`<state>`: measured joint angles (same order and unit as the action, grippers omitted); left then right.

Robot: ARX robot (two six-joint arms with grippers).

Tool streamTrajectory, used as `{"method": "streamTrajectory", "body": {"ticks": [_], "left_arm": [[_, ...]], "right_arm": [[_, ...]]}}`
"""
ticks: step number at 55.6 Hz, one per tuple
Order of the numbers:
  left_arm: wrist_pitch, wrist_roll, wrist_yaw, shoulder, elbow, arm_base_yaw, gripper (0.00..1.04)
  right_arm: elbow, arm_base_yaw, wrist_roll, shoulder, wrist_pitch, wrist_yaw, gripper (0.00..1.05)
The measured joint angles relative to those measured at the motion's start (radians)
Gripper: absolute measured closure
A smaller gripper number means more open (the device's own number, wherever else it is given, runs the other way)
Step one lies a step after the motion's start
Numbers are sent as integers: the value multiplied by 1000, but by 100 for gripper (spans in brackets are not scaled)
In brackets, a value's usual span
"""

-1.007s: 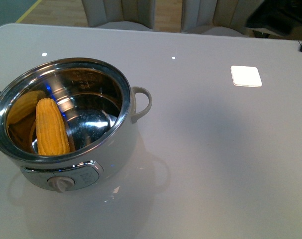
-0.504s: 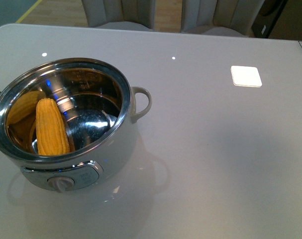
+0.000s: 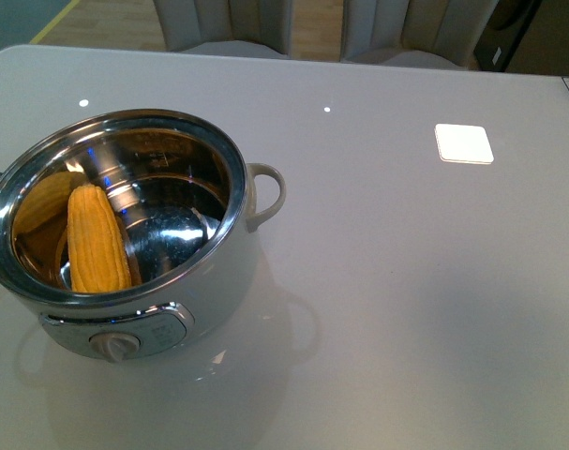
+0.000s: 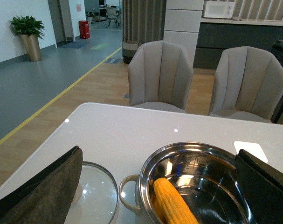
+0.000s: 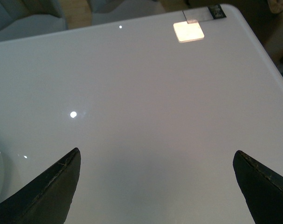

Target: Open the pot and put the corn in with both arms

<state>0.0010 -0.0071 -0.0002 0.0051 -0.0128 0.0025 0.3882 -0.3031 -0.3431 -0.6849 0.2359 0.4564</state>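
Already the corn [image 3: 97, 240] lies inside the pot [image 3: 218, 281], leaning against the shiny steel wall on the side away from the loop handle [image 3: 268, 192], its yellow mirrored in the metal beside it. That pot stands uncovered on the white surface [image 3: 406, 281], dial knob [image 3: 114, 345] facing the robot. Its glass lid [image 4: 97, 198] rests flat on the surface just beside the pot, on the far side from the handle seen in the front view. Beyond the pot, well apart, a bright square patch [image 3: 464, 143] shows on the surface, and two grey chairs [image 4: 161, 77] stand past the far edge. Neither arm appears in the front view. From its wrist camera the left gripper [image 4: 160, 196] hangs above the pot and lid, fingers spread wide, holding nothing. Likewise the right gripper [image 5: 157, 186] is parted over bare surface, away from the pot
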Motion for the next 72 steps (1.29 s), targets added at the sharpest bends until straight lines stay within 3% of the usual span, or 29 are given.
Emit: {"method": "streamTrajectory", "body": {"ticks": [27,31,37,45,51,55,61,72], "left_arm": [[0,0,0,0,0,0,7],[0,0,0,0,0,0,7],[0,0,0,0,0,0,7],[0,0,0,0,0,0,7],[0,0,0,0,0,0,7],[0,0,0,0,0,0,7],[0,0,0,0,0,0,7],[0,0,0,0,0,0,7]], "right_arm": [[-8,0,2,8,-20,-12,10],[-141,43,130,74,-346,-171,23],[-244,92,255,144,-599,-256,41],[-296,156,318,225,-592,-317,74],[-314,182,327,265,-572,-342,91],[-321,244,336,297,-551,-431,103],[-335,296,337,338,-526,-447,103],[-365,299,338,421,-496,-454,103]]}}
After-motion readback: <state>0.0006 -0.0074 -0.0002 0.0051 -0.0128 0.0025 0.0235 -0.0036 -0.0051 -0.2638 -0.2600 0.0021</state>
